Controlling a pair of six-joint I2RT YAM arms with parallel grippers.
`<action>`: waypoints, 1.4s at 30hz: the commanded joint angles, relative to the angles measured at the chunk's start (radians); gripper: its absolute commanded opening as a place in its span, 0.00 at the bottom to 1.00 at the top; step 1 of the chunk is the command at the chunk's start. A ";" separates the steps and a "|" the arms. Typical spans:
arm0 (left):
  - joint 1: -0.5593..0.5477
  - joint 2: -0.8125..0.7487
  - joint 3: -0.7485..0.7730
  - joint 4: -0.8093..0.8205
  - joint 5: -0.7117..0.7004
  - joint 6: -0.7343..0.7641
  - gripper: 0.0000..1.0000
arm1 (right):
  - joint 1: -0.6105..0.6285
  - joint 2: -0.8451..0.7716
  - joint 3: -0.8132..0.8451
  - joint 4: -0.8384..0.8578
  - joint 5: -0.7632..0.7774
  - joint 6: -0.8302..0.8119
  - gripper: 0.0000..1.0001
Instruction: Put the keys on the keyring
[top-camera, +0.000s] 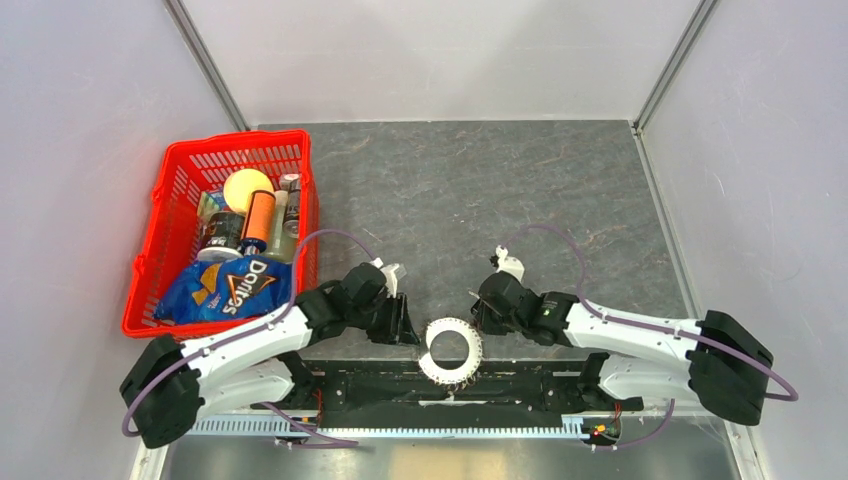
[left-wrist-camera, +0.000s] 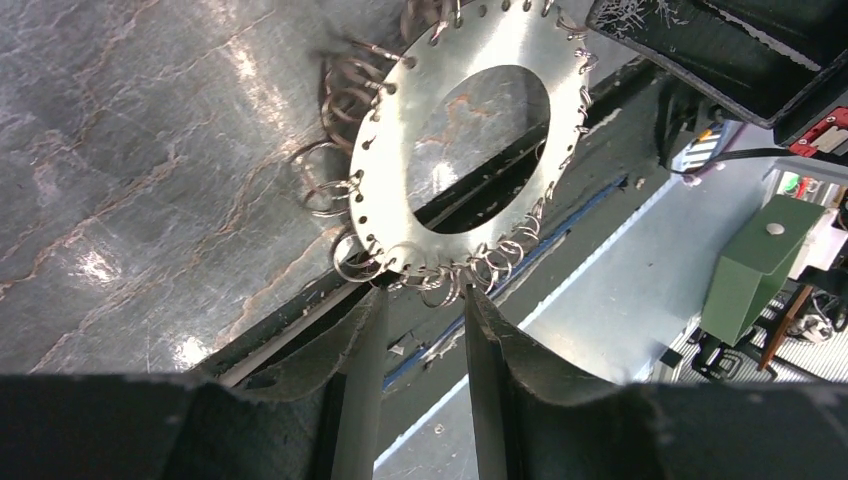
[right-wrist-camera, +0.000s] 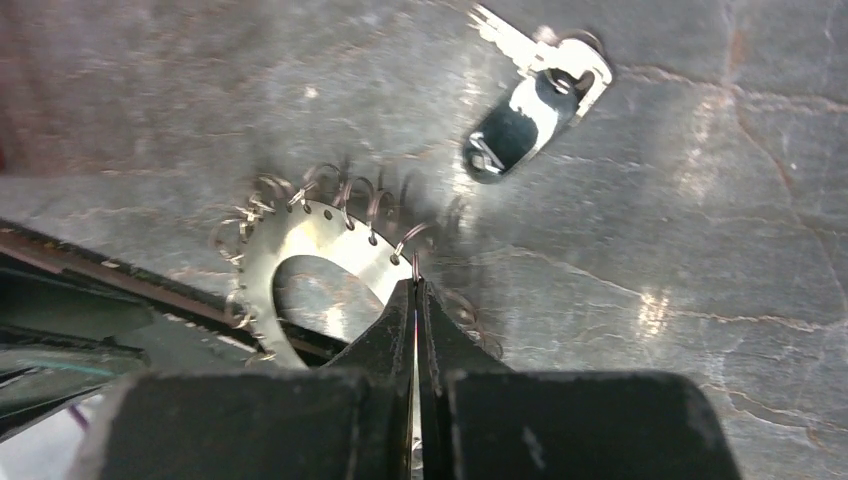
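Top: we see keyring (top-camera: 450, 350) at counter's (top-camera: 560, 200) near edge, between left pincer (top-camera: 405, 322) and right pincer (top-camera: 479, 316). Left wrist: pincer part open, empty, rim loops just off its tips. Right wrist: pincer closed on a rim loop; key (right-wrist-camera: 535, 95) lies well apart on counter.

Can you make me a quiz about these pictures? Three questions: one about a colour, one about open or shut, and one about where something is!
1. What colour is the basket?
A red
B blue
C green

2. How is the left gripper?
A shut tight
B open
C out of view

3. Where is the key?
A in the basket
B on the table, apart from the keyring
C in the left gripper

Answers:
1 A, its mesh walls are red.
2 B, a gap shows between its fingers.
3 B, the right wrist view shows it lying on bare table beyond the keyring.
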 joint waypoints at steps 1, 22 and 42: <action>-0.007 -0.076 0.049 -0.015 0.017 0.009 0.41 | -0.004 -0.071 0.099 0.005 -0.011 -0.094 0.00; -0.007 -0.317 0.370 -0.185 -0.012 0.161 0.43 | -0.004 -0.157 0.458 -0.210 -0.351 -0.606 0.00; -0.007 -0.348 0.308 0.089 0.133 0.064 0.44 | -0.002 -0.268 0.556 -0.134 -0.624 -0.768 0.00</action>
